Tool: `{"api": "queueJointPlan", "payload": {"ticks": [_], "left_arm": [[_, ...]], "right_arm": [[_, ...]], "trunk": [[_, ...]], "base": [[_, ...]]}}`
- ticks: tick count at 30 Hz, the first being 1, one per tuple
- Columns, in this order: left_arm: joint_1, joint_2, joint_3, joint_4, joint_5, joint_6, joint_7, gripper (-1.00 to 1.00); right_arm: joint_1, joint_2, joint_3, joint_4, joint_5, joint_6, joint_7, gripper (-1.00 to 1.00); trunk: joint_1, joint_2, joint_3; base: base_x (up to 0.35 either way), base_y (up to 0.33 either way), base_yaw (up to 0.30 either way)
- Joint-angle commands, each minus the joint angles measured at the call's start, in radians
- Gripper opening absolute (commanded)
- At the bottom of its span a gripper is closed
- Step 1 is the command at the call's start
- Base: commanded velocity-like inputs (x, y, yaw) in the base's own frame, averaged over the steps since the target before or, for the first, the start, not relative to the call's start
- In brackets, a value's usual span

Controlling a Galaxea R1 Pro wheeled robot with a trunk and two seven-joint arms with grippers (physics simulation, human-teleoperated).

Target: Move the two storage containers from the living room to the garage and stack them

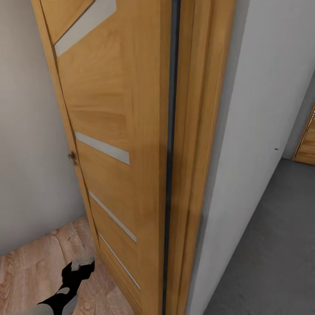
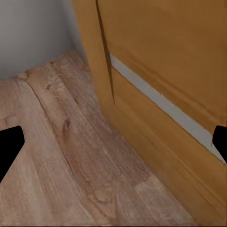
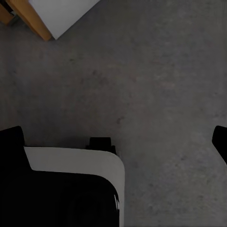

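Left claw (image 1: 81, 262) beside wooden door (image 1: 118, 131), concrete floor (image 1: 271, 245) right

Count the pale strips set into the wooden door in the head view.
4: one at the door's top, one at mid-height, two lower down. More may lie above the picture's edge.

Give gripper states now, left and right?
Left gripper: open, empty, over the wood floor by the door.
Right gripper: open, empty, over the concrete floor.
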Motion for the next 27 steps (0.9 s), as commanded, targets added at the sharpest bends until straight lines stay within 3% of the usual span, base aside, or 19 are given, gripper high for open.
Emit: {"api": "queueJointPlan", "payload": {"ticks": [1, 4, 9, 27], "left_arm": [[0.007, 0.001, 0.005, 0.001, 0.0, -0.004, -0.001, 1.0], [0.088, 0.01, 0.006, 0.001, 0.0, -0.007, -0.001, 1.0], [0.146, 0.011, 0.006, 0.002, 0.0, -0.007, -0.001, 1.0], [0.228, 0.006, 0.005, 0.004, 0.0, -0.003, -0.001, 1.0]], "right_arm": [[-0.003, 0.0, 0.001, 0.001, 0.001, -0.003, 0.0, 1.0], [-0.018, -0.001, 0.001, 0.0, 0.001, -0.002, 0.0, 1.0], [-0.02, -0.001, 0.001, 0.0, 0.001, -0.003, 0.0, 1.0], [-0.02, -0.001, 0.0, 0.001, 0.001, -0.004, 0.0, 1.0]], "trunk": [[0.0, -0.001, -0.001], [0.0, -0.001, -0.001], [0.0, -0.001, -0.001], [0.0, -0.001, -0.001]], "base": [[0.0, 0.0, 0.0], [0.0, 0.0, 0.0], [0.0, 0.0, 0.0], [0.0, 0.0, 0.04]]}}
